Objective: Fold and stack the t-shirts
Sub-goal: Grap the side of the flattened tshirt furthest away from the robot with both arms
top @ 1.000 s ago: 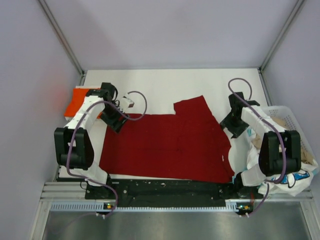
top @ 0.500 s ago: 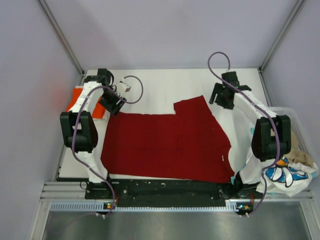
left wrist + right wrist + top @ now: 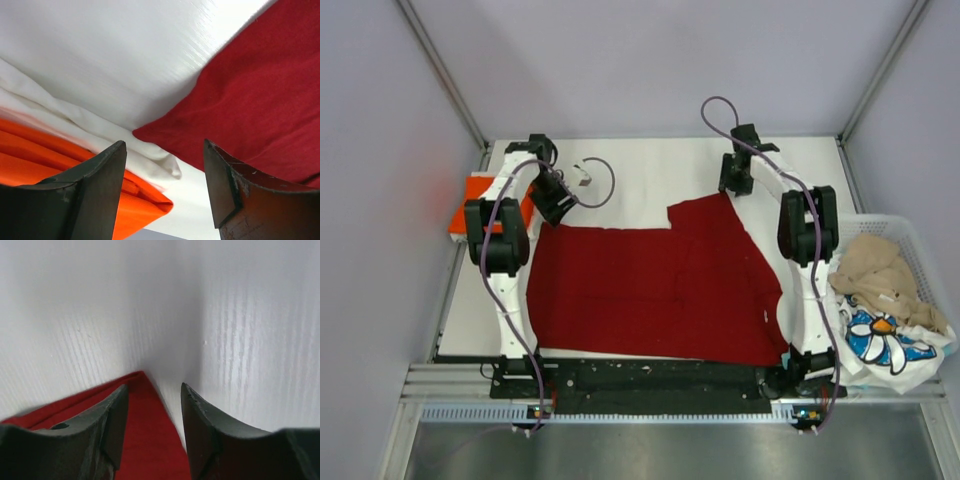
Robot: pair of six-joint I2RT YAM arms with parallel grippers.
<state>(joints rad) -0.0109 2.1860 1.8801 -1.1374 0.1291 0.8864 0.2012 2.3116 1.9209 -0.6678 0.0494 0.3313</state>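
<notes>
Pale walls close in a white tabletop [image 3: 650,165], and both arms reach to its far side. Left hand [image 3: 165,150] hovers with jaws apart and nothing between them, just above the far left corner of the dark red t-shirt [image 3: 650,290]. Right hand [image 3: 154,392], likewise parted and empty, hangs over the tip of that shirt's far right flap.

The shirt lies spread across mid-tabletop and looks unfolded. I judge the step to be taking both far corners for a first fold. Next, each hand must drop, pinch cloth alone, and draw it toward the near edge in time with the other.

Counted:
- Four shirts:
  - the dark red one
  - one orange-red t-shirt [image 3: 470,200], folded at the left edge
  - one beige t-shirt [image 3: 875,270], in the basket
  - one white printed t-shirt [image 3: 885,340], spilling over the basket's near side
- One basket [image 3: 918,245]
- Two hands
</notes>
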